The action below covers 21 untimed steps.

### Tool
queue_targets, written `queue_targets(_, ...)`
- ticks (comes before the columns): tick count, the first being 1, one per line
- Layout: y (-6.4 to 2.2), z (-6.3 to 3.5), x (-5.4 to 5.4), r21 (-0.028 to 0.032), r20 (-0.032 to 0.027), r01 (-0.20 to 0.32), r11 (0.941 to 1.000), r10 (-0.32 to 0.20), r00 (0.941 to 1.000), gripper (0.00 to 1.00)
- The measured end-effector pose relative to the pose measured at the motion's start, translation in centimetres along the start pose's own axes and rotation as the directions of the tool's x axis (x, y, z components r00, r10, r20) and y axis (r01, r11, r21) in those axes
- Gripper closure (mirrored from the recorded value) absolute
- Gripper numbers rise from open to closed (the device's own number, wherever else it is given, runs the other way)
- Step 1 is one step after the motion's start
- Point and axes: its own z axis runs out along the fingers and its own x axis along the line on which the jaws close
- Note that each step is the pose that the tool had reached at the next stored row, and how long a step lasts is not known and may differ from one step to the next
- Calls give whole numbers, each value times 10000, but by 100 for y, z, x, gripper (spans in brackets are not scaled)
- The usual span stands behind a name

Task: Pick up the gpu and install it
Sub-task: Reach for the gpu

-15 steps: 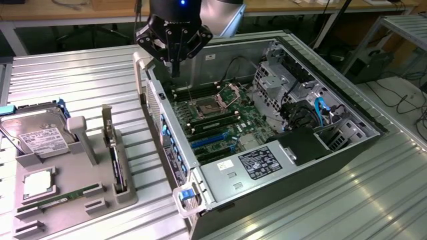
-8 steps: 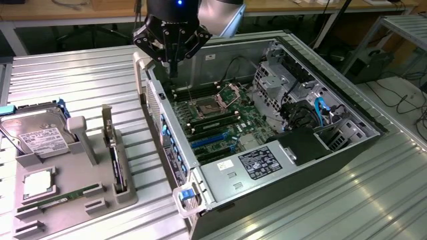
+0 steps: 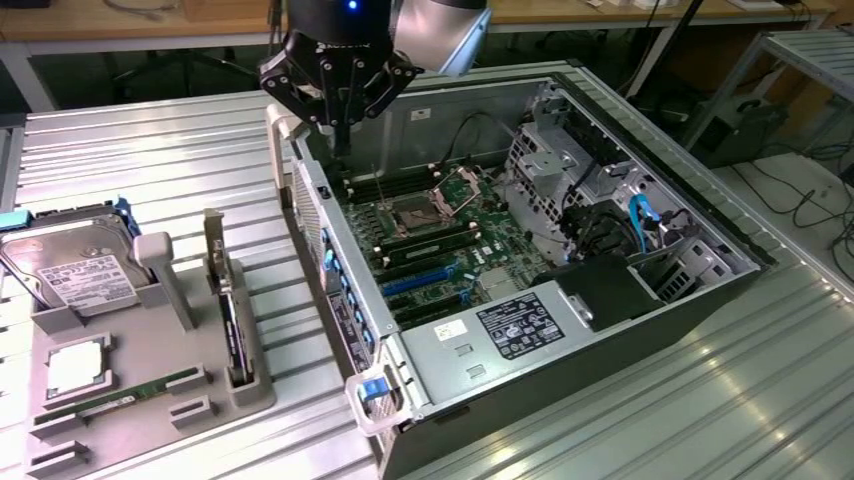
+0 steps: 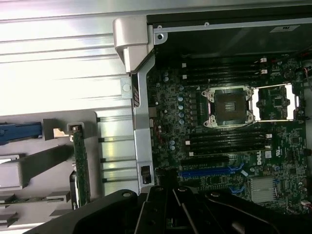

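The gpu stands on edge in a slot of the grey holder on the exterior view's left, its silver bracket end uppermost. In the wrist view the gpu shows as a narrow green board edge beside the case. My gripper hangs over the far corner of the open computer case, above the motherboard's edge and well apart from the gpu. Its fingers are shut together with nothing between them. In the wrist view the gripper is beside the blue expansion slots.
The motherboard holds an open processor socket and memory slots. A hard drive, a processor chip and a memory stick sit in the holder. The case handle and side wall rise between gripper and holder.
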Motion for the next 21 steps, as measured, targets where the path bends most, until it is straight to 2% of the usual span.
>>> queue_targets(21, -14, -4, 137, 1, -1, 0, 10000, 0, 10000, 89)
